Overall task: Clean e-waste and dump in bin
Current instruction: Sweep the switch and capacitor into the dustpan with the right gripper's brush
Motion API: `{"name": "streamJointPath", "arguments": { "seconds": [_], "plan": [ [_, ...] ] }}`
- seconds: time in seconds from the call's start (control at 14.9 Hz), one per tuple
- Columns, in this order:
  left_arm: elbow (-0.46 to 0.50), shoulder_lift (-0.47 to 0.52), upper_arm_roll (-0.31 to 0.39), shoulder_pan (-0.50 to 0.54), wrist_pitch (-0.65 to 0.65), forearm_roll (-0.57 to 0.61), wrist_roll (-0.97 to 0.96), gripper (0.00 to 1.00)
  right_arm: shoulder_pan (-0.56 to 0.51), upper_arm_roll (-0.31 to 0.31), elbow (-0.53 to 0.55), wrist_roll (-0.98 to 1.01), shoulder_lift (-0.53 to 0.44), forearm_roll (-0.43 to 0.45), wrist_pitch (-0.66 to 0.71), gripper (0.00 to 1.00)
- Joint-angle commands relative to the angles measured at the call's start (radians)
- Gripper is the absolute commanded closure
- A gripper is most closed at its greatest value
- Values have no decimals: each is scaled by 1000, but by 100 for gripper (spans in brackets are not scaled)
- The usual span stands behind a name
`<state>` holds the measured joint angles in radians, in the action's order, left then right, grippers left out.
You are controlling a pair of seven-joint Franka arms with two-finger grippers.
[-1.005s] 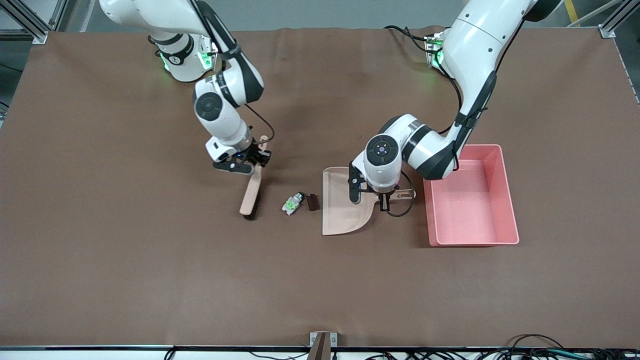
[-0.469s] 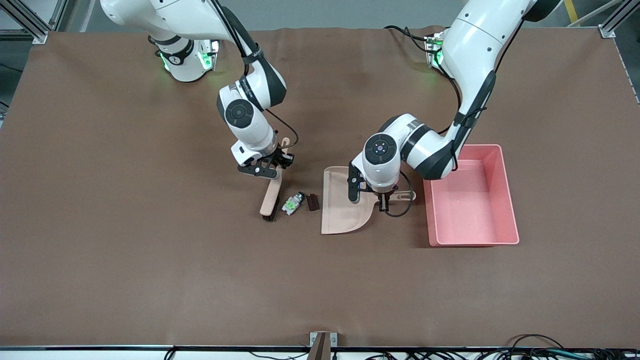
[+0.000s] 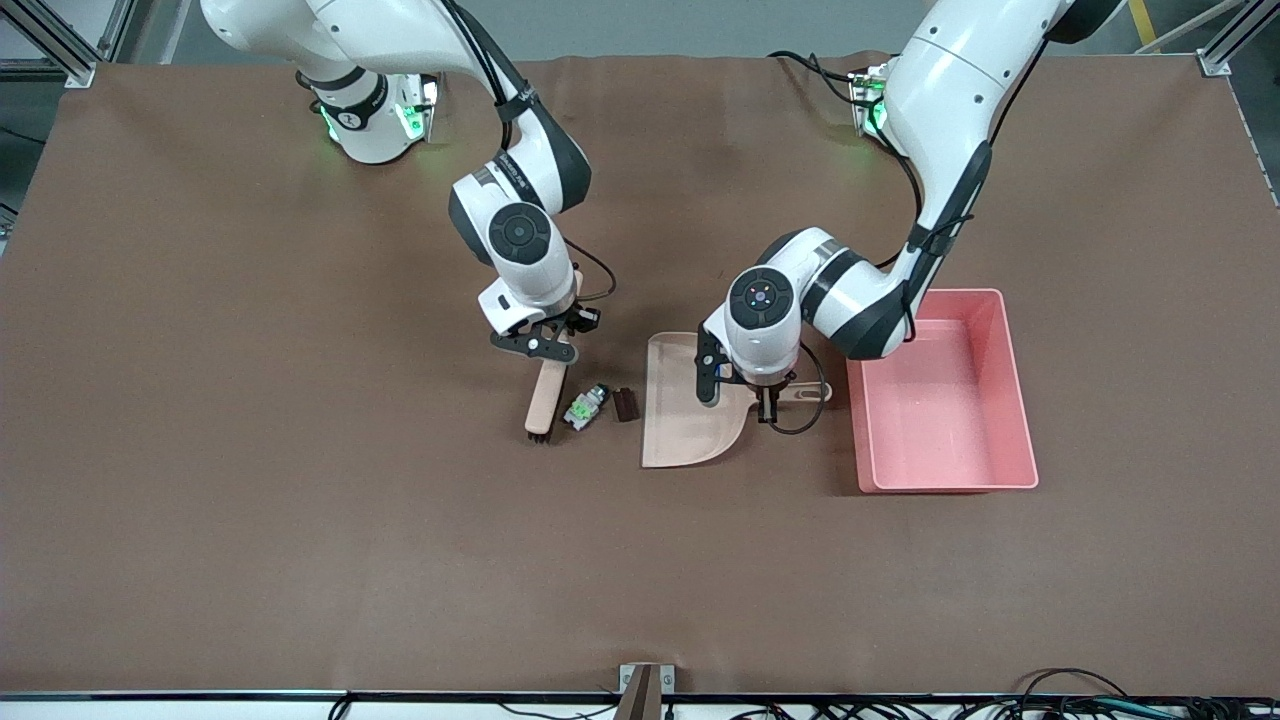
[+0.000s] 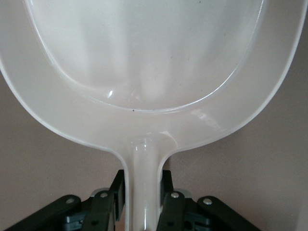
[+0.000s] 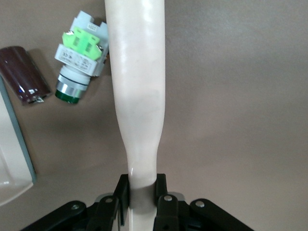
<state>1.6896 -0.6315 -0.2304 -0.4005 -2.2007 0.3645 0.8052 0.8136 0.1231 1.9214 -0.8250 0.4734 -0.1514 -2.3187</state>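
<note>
Gripping the smooth beige handle of a brush (image 3: 543,395), the right gripper (image 3: 547,343) has its jaws clamped on it; the dark bristles rest on the matte brown table (image 3: 250,500), near the white-grey component (image 3: 584,408) with its bright green part. Just beside it lies the dark block (image 3: 625,404), glossy and rounded, near the open edge of the glossy beige dustpan (image 3: 685,425). The left gripper (image 3: 765,400) is clamped on the dustpan's round handle. The pink bin (image 3: 1012,390), rectangular with tall walls, stands beside the dustpan, toward the left arm's end.
</note>
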Motion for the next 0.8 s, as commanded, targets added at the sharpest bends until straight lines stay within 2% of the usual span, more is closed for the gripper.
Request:
{"name": "streamJointPath", "arguments": {
  "seconds": [0.0, 0.07, 0.4, 0.74],
  "plan": [
    [-19, -11, 0, -3, -4, 17, 12, 76, 1, 6, -64, -31, 63, 26, 13, 100],
    [-19, -11, 0, -3, -4, 17, 12, 80, -1, 6, -79, -26, 80, 26, 13, 100],
    [-19, -11, 0, -3, -4, 16, 11, 87, -5, 4, -131, -17, 119, 21, 15, 100],
    [-19, -11, 0, -3, -4, 14, 11, 89, -4, 1, -137, 50, 126, 15, 15, 100]
  ]
}}
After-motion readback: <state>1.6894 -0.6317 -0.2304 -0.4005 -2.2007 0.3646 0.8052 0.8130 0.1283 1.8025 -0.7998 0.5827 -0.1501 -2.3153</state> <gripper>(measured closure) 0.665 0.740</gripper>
